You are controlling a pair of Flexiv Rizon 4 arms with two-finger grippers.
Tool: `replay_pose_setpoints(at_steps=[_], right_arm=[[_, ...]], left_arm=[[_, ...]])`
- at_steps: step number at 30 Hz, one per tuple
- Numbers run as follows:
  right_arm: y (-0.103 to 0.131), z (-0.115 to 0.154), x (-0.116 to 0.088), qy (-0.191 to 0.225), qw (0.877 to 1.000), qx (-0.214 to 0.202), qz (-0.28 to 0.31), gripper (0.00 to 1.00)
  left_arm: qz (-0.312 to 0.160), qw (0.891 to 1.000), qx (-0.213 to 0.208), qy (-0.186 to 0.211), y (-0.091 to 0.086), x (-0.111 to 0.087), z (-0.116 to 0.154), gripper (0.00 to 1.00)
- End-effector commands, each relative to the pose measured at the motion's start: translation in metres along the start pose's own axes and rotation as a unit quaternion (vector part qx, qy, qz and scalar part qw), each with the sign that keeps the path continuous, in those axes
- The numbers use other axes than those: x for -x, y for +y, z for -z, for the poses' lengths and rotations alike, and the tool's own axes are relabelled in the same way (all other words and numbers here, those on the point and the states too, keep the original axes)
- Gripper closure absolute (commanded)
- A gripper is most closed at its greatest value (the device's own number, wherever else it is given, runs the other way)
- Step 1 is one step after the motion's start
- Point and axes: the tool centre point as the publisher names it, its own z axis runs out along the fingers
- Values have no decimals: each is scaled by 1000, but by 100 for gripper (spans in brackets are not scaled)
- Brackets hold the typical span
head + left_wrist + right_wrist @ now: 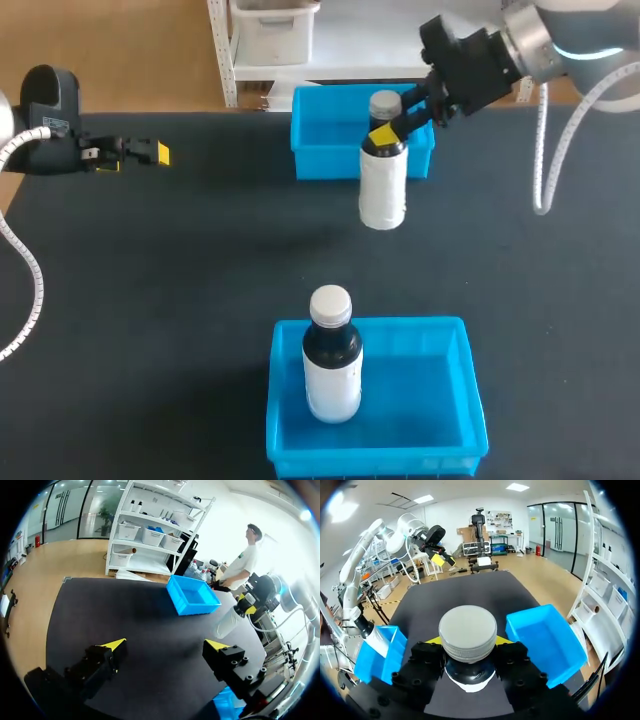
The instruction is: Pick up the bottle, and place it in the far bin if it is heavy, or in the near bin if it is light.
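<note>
A wide stretch of bare black table (200,260) lies free between the 2 blue bins. In the near bin (470,400), 1 upright bottle (332,360) stands left of centre, leaving the right half clear. At the far bin (315,150), the right gripper (392,125) and its held bottle (383,185) block the near wall's right part, while the left part is unobstructed.

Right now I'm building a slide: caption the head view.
Right fingers hold a white bottle by its neck near the far bin; a second bottle stands in the near bin.
</note>
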Motion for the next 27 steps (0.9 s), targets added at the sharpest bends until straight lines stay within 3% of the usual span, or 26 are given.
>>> replay_pose_setpoints(at_steps=[1,16,27], right_arm=[[9,23,-8,1,1000,-27,-8,62],[-9,92,-45,4,994,-82,-65,64],[-47,144,-44,3,988,-127,-83,64]], left_arm=[[0,1000,0,0,0,0,0,0],[0,1000,0,0,0,0,0,0],[0,1000,0,0,0,0,0,0]])
